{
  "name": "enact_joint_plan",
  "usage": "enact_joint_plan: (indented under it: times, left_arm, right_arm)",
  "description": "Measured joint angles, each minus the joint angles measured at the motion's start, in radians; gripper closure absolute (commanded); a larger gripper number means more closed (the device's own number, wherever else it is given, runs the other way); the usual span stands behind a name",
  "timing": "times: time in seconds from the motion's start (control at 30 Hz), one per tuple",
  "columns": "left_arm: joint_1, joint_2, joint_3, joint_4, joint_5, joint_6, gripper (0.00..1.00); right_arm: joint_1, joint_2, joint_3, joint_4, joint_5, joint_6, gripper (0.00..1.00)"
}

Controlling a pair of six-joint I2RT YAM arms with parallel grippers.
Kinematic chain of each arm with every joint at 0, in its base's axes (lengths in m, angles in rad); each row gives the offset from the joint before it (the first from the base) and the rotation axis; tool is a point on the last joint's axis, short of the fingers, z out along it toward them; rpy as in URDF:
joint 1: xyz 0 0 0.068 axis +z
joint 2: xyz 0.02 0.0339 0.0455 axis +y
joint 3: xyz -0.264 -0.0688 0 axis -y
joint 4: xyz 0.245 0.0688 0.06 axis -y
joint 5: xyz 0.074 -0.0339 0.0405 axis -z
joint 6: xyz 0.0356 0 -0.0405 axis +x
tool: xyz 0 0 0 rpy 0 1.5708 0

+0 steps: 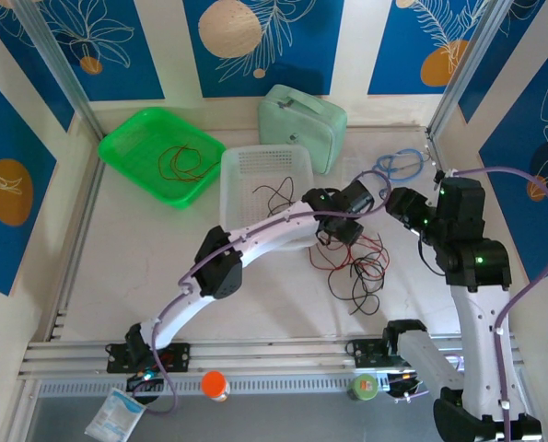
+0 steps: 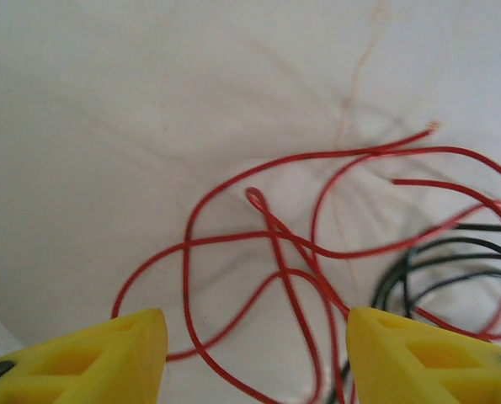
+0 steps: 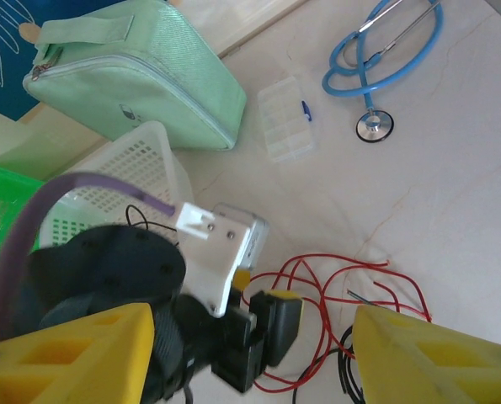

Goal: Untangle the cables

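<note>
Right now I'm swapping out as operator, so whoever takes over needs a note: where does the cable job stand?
Left end effector: open, low over red loops of the tangle, nothing held.
Right end effector: open, empty, high above the table.
Cables: red wire in the green basket, black wire in the white basket; mixed red and black tangle on the table.
Done: some wire apparently sorted by colour.
Left: pull the tangle apart.
</note>
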Motion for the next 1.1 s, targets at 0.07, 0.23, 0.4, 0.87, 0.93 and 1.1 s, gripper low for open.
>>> enact_joint_plan:
  times: [0.07,0.23,0.4,0.87,0.93,1.1]
  left_arm:
    - [0.013,0.024,0.002,0.011,0.007,0.007,0.47]
    - [0.019,0.072,0.002,0.035,0.043,0.027,0.51]
    - [0.017,0.074,0.002,0.060,0.089,0.031,0.54]
    - [0.017,0.073,0.002,0.094,0.100,0.056,1.00]
    - [0.017,0.072,0.002,0.094,0.100,0.056,1.00]
    - [0.017,0.043,0.032,0.087,0.092,0.056,1.00]
  right_arm:
    - [0.000,-0.005,0.000,-0.006,-0.007,0.000,0.38]
    - [0.000,-0.010,0.000,-0.010,-0.019,0.000,0.39]
    - [0.000,-0.011,0.000,-0.011,-0.019,0.000,0.40]
    - [0.000,-0.030,0.002,-0.029,-0.018,0.000,0.40]
    - [0.000,-0.039,0.002,-0.034,-0.018,0.000,0.40]
    - [-0.001,-0.064,-0.016,-0.033,-0.020,0.003,0.40]
